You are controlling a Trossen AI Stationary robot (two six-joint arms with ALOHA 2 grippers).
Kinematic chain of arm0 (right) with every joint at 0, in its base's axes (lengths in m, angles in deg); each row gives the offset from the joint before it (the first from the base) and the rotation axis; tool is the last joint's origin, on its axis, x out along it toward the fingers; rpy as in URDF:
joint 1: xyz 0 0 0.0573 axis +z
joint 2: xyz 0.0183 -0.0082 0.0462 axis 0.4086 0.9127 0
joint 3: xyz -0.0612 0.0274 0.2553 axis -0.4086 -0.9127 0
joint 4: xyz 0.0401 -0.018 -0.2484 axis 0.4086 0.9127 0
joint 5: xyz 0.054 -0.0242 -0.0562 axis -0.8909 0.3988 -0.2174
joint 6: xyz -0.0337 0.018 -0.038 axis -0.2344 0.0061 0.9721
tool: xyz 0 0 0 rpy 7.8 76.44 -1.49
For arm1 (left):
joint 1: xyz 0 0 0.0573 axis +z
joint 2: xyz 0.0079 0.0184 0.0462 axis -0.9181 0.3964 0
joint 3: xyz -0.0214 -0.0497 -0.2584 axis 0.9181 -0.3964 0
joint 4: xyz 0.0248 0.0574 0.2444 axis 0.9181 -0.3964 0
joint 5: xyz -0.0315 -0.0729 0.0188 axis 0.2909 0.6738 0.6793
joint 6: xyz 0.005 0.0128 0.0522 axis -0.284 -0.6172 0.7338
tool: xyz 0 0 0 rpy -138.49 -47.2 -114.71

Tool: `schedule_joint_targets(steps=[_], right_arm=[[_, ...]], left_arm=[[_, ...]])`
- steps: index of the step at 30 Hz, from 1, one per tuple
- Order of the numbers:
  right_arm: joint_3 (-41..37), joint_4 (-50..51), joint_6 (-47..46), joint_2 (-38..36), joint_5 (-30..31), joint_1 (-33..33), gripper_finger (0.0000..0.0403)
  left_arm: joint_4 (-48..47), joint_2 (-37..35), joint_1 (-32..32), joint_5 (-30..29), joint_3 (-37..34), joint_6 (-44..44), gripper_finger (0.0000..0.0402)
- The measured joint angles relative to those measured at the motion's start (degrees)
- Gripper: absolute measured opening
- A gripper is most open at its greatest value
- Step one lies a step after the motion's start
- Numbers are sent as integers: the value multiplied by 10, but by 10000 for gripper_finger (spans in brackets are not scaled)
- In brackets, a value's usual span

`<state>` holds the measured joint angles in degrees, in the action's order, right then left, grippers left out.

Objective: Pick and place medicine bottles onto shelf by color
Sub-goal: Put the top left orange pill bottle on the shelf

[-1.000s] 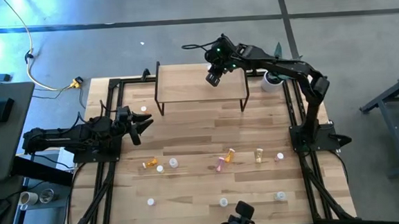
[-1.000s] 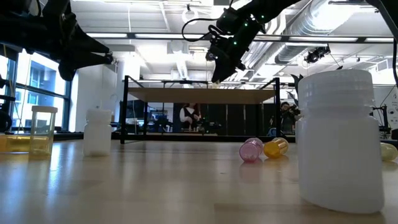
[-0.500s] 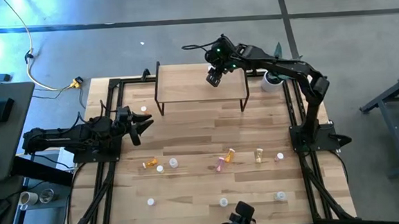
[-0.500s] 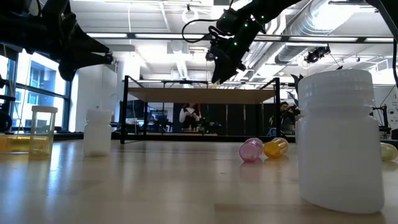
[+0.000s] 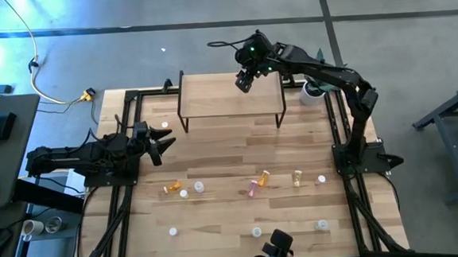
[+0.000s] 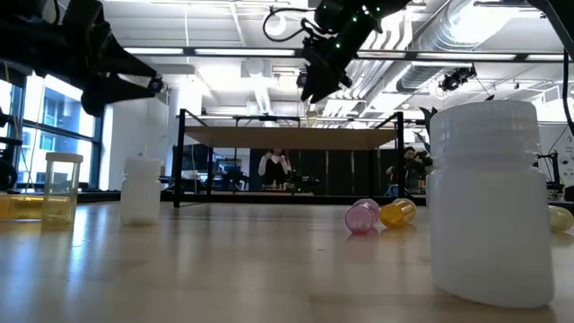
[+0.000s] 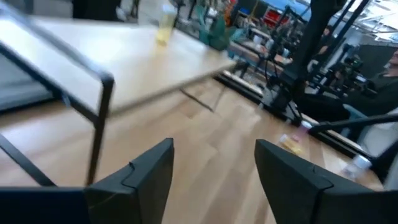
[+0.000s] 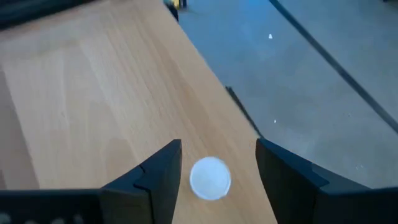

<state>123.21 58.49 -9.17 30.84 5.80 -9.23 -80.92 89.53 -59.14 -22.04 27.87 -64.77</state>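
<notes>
The shelf (image 5: 211,98) stands at the table's far side. One medicine bottle stands upright on its board near the far edge: a white cap (image 8: 210,178) in the right wrist view, a yellowish body (image 7: 165,28) in the left wrist view. My right gripper (image 8: 219,146) hangs open just above it, its fingers either side of the cap and clear of it; in the high view this gripper (image 5: 244,81) hides the bottle. Several more bottles lie or stand along the table's near half: orange (image 5: 171,187), pink (image 5: 253,188), yellow (image 5: 297,178). My left gripper (image 5: 164,140) waits open at the table's left, empty.
White-capped bottles (image 5: 172,231) (image 5: 322,225) stand near the front edge, and a large white one (image 6: 489,202) is close to the low camera. A small white thing (image 5: 165,125) lies by the left gripper. A white cup (image 5: 311,91) sits past the shelf's right end. Bare wood lies between shelf and bottles.
My right gripper has risen from the shelf board, leaving the bottle standing there. The fingers of my left gripper have spread wider while that arm stayed in place.
</notes>
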Motion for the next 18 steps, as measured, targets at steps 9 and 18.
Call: schedule_joint_targets(steps=[9, 18], right_arm=[[51, 3, 14, 0, 0, 0, 197], [100, 5, 29, 0, 0, 0, 197]], left_arm=[[-191, 0, 0, -98, 122, 88, 215], [-257, 23, 0, -189, 225, 147, 211]])
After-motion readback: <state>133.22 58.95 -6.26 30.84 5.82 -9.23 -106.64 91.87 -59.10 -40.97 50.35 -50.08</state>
